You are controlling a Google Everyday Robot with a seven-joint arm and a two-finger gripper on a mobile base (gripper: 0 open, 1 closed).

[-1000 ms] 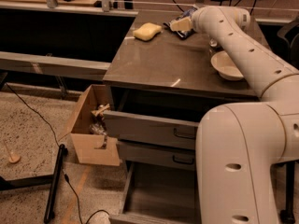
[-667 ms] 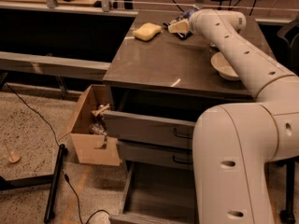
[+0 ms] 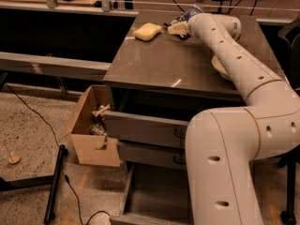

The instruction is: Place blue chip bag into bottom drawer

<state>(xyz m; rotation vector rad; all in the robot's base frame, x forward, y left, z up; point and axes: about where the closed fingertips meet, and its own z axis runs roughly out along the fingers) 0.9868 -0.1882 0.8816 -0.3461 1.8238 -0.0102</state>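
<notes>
**End effector at the back of the worktop, beside the blue chip bag**

At the left of the frame, a cardboard box sits on the floor against the cabinet. Right of it, at bottom centre, the bottom drawer stands pulled out. In the upper centre, a yellow sponge lies on the worktop, near the end effector on its left. You cannot tell how far the end effector is open or whether it grips anything. The blue chip bag shows as a bluish scrap just behind the wrist, at the worktop's far edge. Your arm rises from the lower right, bends, and reaches up-left across the worktop, passing over a pale bowl. Since a second ago the wrist has edged slightly left, toward the sponge.
</notes>
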